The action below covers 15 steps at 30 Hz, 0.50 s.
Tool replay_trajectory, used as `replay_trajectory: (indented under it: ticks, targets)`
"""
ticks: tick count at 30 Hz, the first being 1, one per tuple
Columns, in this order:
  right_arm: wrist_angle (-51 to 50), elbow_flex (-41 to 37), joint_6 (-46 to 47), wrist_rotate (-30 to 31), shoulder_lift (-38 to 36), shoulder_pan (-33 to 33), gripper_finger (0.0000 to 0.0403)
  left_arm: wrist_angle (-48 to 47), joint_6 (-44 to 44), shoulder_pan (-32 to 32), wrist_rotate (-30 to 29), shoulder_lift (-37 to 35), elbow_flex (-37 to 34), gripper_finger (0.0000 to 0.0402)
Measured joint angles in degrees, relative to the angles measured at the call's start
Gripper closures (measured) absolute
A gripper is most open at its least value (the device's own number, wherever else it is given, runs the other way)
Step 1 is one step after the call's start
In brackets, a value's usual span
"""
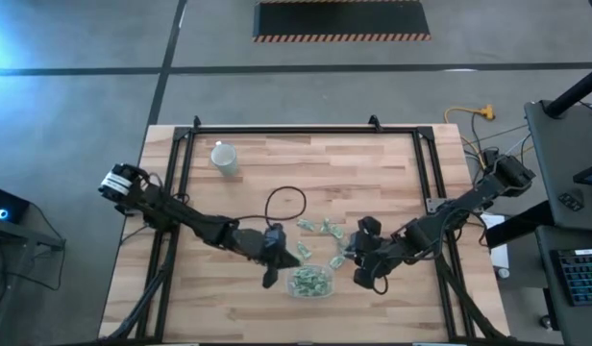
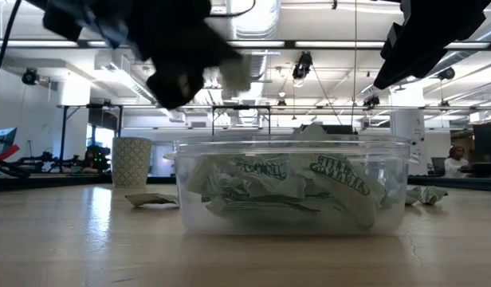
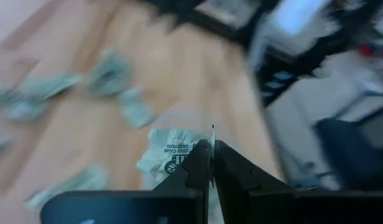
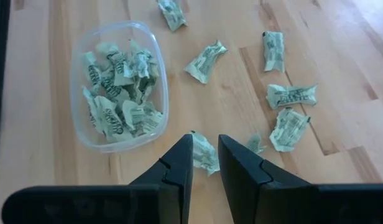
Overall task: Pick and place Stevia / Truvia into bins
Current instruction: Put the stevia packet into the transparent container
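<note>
The bin (image 1: pixel 310 282) is a shallow clear container near the table's front edge, holding several pale green and white Stevia sachets (image 4: pixel 120 93). More sachets (image 1: pixel 325 229) lie loose on the wood behind and to the right of it. My left gripper (image 1: pixel 273 274) hangs just left of the bin, shut on one sachet (image 3: pixel 170 155), above rim height in the low view (image 2: pixel 233 73). My right gripper (image 4: pixel 205 163) hovers right of the bin, open by a narrow gap, above a loose sachet (image 4: pixel 204 149) lying on the table. My left gripper pinches a crumpled sachet between its two fingers (image 3: pixel 198 163), on one edge of the paper (image 3: pixel 190 152). The rest of the sachet sticks out to one side of the fingers. It is lifted clear of the table, higher than the bin's rim.
A white cup (image 1: pixel 224 157) stands at the far left of the table. A black cable loop (image 1: pixel 286 202) lies behind the sachets. A black frame (image 1: pixel 185 173) runs along the table's left, far and right sides. Bare wood lies left of the bin.
</note>
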Motion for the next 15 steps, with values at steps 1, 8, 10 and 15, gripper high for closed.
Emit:
replay_trajectory:
  ticks: [1,8,10,15]
  targets:
    - [0.0,-0.1,0.0,0.3,0.0,0.0,0.0335,1.4,0.8,0.0,1.2,0.3,0.3,0.0400]
    - [0.0,-0.2,-0.5,0.5,0.0,0.0,0.0335,1.9,1.5,-0.2,7.8,1.6,1.6,0.0400]
    - [0.0,-0.3,-0.5,0.5,0.0,0.0,0.0335,1.7,1.5,-0.4,7.8,2.3,1.4,0.0400]
    - [0.0,-0.6,-0.4,0.5,0.0,0.0,0.0335,2.0,1.1,-0.9,7.9,4.4,1.5,0.0400]
